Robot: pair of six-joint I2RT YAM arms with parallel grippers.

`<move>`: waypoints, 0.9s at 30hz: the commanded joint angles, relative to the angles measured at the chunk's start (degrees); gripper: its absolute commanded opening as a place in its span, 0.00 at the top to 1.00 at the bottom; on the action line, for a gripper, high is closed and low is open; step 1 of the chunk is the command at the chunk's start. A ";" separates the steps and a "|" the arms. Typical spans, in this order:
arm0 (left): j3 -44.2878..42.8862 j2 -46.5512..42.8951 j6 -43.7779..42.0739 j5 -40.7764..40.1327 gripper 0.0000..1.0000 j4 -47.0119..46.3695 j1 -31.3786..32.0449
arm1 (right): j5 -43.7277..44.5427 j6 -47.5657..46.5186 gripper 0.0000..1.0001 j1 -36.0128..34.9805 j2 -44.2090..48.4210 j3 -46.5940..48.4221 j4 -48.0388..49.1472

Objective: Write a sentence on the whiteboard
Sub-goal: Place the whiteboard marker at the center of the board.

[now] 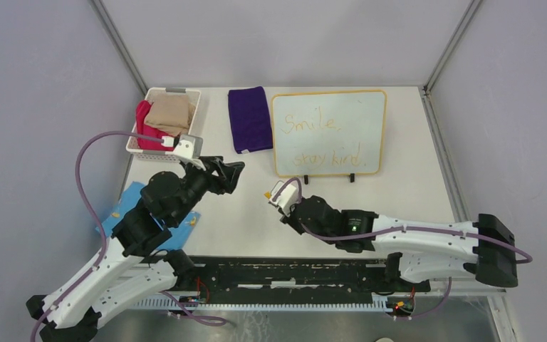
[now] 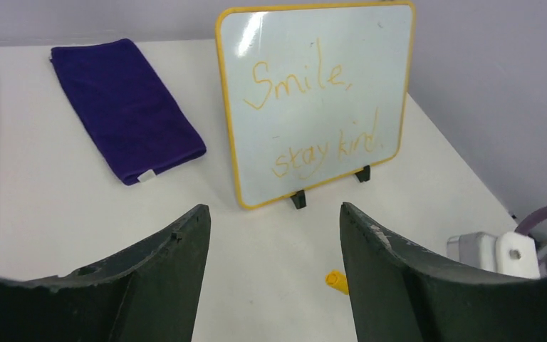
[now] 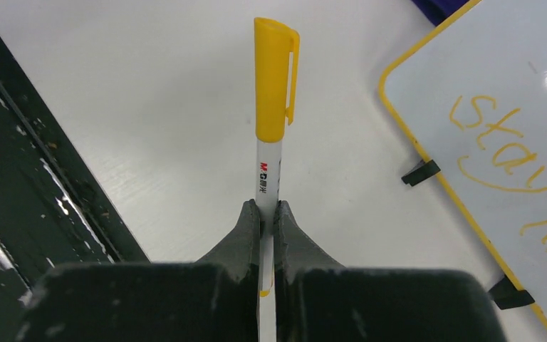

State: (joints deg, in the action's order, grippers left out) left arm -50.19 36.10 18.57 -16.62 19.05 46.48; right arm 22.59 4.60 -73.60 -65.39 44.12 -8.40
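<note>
The whiteboard stands propped on two black feet at the back of the table. On it is the sentence in orange, "Smile," above "stay kind". My right gripper is in front of the board, shut on the white barrel of a marker. The marker's yellow cap is on and points away from the jaws. My left gripper is left of the marker, open, with only bare table between its fingers.
A folded purple cloth lies left of the board. A white basket at the back left holds a tan cloth and a red one. A blue pad lies under my left arm.
</note>
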 commanded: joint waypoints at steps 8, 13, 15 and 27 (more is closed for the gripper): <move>5.49 4.10 -4.40 -13.58 0.29 -1.25 -0.07 | -3.18 -0.59 1.00 5.31 -8.79 3.92 -5.88; 6.28 2.94 -4.64 -16.96 0.29 -1.79 -0.07 | -6.48 0.98 1.00 6.13 -12.27 4.83 -3.84; 6.21 2.92 -4.37 -18.44 0.29 -1.73 -0.07 | -7.50 1.77 1.00 6.41 -14.27 6.36 -2.01; 6.16 2.18 -2.57 -23.88 0.28 -0.04 -0.14 | -16.68 17.95 1.00 14.12 -30.83 17.98 2.01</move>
State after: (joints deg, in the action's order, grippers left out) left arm -43.64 39.18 16.69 -37.58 20.58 46.46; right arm 9.47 16.14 -60.80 -92.64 56.34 -9.80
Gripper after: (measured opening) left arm 0.713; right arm 0.041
